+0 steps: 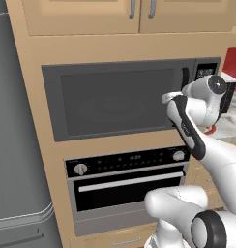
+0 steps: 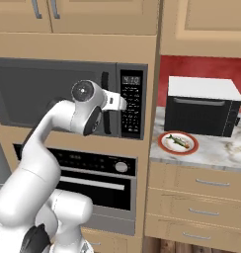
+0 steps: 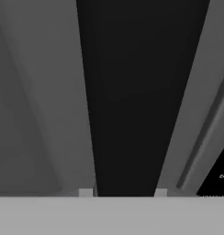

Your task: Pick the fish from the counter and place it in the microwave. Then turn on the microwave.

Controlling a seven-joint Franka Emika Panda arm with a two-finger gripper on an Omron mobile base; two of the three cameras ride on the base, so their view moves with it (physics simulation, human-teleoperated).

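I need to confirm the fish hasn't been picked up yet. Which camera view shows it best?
The right base view: the fish lies on a red-rimmed plate on the counter. The left base view and the hand view give nothing usable of it.

wide dark grey built-in microwave (image 1: pixel 115 101): we see a black handle
tiny slender fish (image 2: pixel 176 141): olive-green, orange-brown
round plate (image 2: pixel 164 138): white, red rim
marbled counter (image 2: pixel 216 150): we see pale grey-white

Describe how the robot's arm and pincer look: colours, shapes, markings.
The arm is glossy white, built of rounded tubular segments with dark grey bands at the joints and a round grey cap with a small centre mark at the wrist. The pincer ends in two small pale fingertips.
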